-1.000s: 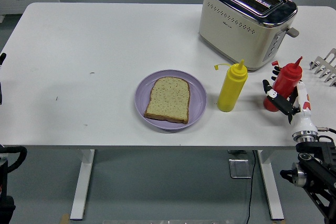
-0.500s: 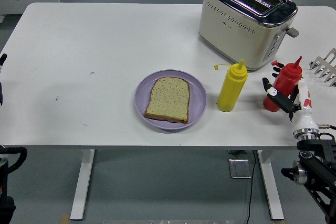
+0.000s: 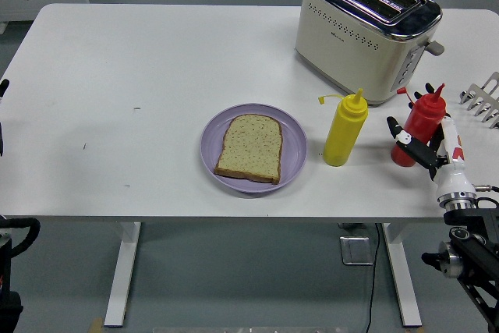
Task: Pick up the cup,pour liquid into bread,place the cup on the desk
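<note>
No cup is in view. A red squeeze bottle stands at the table's right edge. My right hand comes up from the lower right with its fingers spread loosely around the bottle. A yellow squeeze bottle stands to its left. A slice of bread lies on a purple plate at the table's middle front. Only a black part of my left arm shows at the lower left edge; its hand is out of view but for the fingertips at the left edge.
A cream and chrome toaster stands at the back right, just behind the two bottles. A metal rack pokes in at the right edge. The white table's near edge runs below the plate.
The red bottle has tipped slightly more upright, its nozzle shifting left, as my right hand opened and rose a little. Nothing else moved.
</note>
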Robot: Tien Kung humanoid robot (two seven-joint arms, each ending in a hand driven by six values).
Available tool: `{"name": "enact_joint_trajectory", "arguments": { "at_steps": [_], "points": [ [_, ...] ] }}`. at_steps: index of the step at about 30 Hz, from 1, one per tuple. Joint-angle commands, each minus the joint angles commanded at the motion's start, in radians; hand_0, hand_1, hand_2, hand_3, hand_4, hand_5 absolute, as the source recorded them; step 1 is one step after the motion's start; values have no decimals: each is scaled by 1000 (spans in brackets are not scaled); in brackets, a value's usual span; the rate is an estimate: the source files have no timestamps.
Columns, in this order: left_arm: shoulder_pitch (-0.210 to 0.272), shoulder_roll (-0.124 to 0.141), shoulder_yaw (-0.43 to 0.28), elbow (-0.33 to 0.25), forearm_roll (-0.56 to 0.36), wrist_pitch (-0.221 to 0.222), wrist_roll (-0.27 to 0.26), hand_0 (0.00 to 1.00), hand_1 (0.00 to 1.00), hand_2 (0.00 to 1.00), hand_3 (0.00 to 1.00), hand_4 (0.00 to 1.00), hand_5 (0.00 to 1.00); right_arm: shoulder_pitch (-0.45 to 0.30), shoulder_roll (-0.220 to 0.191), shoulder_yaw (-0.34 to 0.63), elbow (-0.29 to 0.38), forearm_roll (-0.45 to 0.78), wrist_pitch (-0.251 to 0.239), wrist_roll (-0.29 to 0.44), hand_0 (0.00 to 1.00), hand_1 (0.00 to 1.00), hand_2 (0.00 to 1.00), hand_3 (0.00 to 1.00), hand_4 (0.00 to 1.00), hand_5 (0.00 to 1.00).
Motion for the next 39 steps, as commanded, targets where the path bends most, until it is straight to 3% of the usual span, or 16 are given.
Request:
{"name": "enact_joint_trajectory", "arguments": {
  "at_steps": [7, 19, 32, 33, 38, 39],
  "points": [
    [-1, 1, -1, 0, 0, 0, 0, 714, 750, 771, 687, 663, 998, -48, -13, 62, 31, -8, 9, -5, 972, 914, 989, 998, 841, 236],
    [-6, 4, -1, -1, 1, 1, 0, 714, 750, 771, 686, 662, 998, -191, -53, 140, 210, -95, 85, -50, 976, 917, 997, 998, 869, 261],
    [-9, 8, 2, -2, 1, 1, 0, 714, 750, 770, 686, 663, 998, -305, -63, 271, 295, -40, 85, -33, 977, 921, 996, 998, 883, 271],
    [-9, 8, 1, -2, 1, 1, -1, 714, 750, 770, 686, 663, 998, -309, -58, 291, 294, -13, 104, -33, 917, 865, 943, 975, 888, 270],
    [-10, 8, 2, 1, 1, 1, -1, 714, 750, 770, 686, 663, 998, -315, -46, 381, 284, 108, 185, -40, 917, 865, 943, 975, 888, 270],
    [-10, 8, 2, 1, 1, 1, -1, 715, 750, 770, 686, 662, 998, -314, -45, 392, 281, 128, 198, -46, 850, 796, 808, 815, 843, 248]
  ]
}}
